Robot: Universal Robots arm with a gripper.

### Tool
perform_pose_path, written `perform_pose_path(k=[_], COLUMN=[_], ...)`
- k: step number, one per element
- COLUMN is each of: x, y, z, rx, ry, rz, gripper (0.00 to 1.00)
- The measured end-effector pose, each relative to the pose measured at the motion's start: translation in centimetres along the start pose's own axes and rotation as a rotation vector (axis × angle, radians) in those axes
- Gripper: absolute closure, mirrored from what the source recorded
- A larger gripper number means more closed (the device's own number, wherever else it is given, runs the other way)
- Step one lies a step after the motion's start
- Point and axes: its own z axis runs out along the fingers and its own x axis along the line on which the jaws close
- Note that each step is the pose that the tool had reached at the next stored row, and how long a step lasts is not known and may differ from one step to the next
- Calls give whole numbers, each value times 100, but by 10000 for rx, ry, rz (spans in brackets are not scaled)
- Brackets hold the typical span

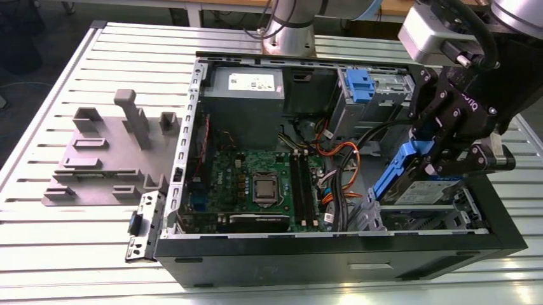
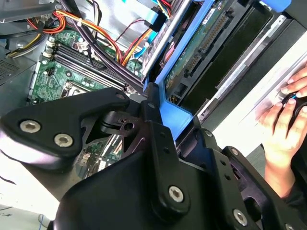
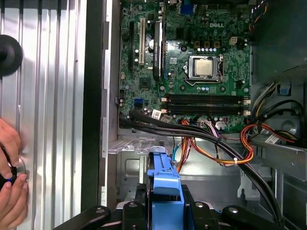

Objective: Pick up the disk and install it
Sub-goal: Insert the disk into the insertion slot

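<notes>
Blue plastic is framing the flat, silver, rectangular hard drive with its blue-and-white label. This disk is hanging tilted on edge just above the grey metal drive bay, at the corner of the open black computer case on the exterior view's right. The black two-fingered gripper is clamping it, with its fingers drawn in against the carrier frame from both sides.

Judging by this, the pick-up is done and the install is under way, though the disk is not yet lying in the bay. Seating it is likely calling for the frame to be levelled and squared with the bay's side walls, clear of the bundle of orange and black cables running just beside it.

The exterior view is giving the tilt of the disk and its place over the bay. The first wrist view is looking along the blue frame's edge to the green motherboard beyond. It is also catching a person's hand on the ribbed metal table beside the case. The second wrist view is showing the disk's green circuit-board underside close against the bay's dark wall.
</notes>
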Motion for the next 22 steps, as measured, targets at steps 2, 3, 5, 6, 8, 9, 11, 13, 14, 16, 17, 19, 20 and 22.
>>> perform_pose_path(k=[2, 3, 5, 6, 8, 9, 11, 13, 14, 16, 17, 19, 20, 22], x=[0, 0, -1, -1, -1, -1, -2, -2, -2, -2, -3, -3, -3, -3], y=[0, 0, -1, -1, -1, -1, -1, -2, -2, -2, -2, -2, -2, -3], z=[10, 15, 25, 30, 40, 45, 55, 65, 70, 80, 84, 94, 99, 110], rx=[0, 0, 0, 0, 0, 0, 0, 0, 0, 0, 0, 0, 0, 0], ry=[1, 0, 0, 0, 0, 1, 0, 1, 0, -1, 0, 0, 0, 0], rz=[0, 0, 0, 0, 0, 0, 0, -1, -1, -1, 0, -1, 0, 0], gripper=[64, 64, 64, 64, 64, 64, 64, 64, 64, 64, 64, 64, 64, 64])
